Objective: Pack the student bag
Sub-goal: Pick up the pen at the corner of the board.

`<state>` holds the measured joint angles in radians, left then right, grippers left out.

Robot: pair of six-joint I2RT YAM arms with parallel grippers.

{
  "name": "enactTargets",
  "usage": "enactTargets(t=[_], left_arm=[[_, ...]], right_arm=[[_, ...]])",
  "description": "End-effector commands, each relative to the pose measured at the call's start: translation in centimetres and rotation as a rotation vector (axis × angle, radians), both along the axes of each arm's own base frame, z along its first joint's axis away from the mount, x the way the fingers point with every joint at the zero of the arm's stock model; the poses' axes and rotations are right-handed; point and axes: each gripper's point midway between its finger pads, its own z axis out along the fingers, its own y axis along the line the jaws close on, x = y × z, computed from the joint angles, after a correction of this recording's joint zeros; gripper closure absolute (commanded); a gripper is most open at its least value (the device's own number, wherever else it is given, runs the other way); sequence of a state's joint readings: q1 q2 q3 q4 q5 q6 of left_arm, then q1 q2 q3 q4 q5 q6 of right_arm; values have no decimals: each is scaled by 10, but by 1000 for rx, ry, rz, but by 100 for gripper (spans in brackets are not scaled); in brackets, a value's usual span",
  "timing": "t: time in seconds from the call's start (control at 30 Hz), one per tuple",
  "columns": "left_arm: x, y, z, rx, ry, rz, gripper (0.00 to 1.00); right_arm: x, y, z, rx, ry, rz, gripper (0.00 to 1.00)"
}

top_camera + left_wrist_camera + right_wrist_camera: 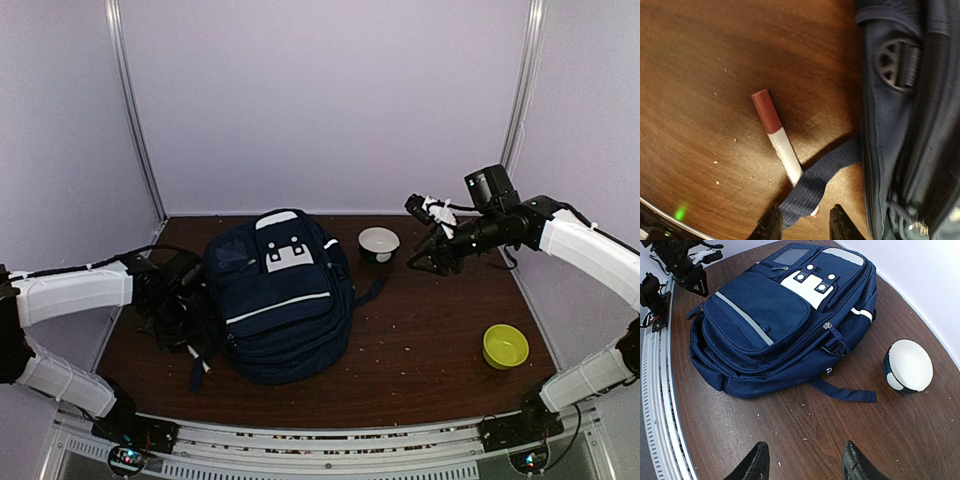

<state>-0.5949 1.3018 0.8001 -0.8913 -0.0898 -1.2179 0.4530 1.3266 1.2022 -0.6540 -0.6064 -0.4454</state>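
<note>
The student bag [280, 300] is a bulky, soft navy fabric backpack lying flat on the brown wood-grain table [430, 330]. It has mesh side pockets, a white stripe across the front pocket and a white patch with press-studs near the top.

The left pincer [805, 226] stands partly open and clamps nothing. The frayed end of a flat woven strap [815, 182] lies in the gap, over the lower end of a marker [777, 137]. The marker has a smooth white barrel and a dull red cap, and it slants away ahead and to the left of the fingers. The bag's side, with a round black plastic buckle [897, 62], rises just to their right.

The right pincer [805, 465] is half open and empty, raised above the table. The bag lies ahead and to its left. An upright dark bowl [910, 365] with a white inside sits beside the bag. A glossy yellow-green bowl [505, 345] sits toward the right side of the table.

Both pincers' fingertips show at the bottom edge of the wrist views. From above, the left one blends into dark shadow.
</note>
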Motion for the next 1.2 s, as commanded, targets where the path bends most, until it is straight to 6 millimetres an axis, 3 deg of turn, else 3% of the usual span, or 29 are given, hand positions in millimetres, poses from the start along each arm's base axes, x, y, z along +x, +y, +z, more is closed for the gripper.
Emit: enactTargets(t=[0.0, 0.13, 0.73, 1.17], left_arm=[[0, -6, -14, -45, 52, 116, 67], [1, -9, -24, -59, 68, 148, 68], [4, 11, -44, -91, 71, 300, 70], [2, 26, -56, -59, 147, 242, 78]], right_arm=[[-3, 1, -5, 2, 10, 17, 51], [-3, 2, -8, -1, 25, 21, 51], [-3, 5, -18, -9, 61, 35, 51], [-4, 6, -19, -7, 72, 39, 51]])
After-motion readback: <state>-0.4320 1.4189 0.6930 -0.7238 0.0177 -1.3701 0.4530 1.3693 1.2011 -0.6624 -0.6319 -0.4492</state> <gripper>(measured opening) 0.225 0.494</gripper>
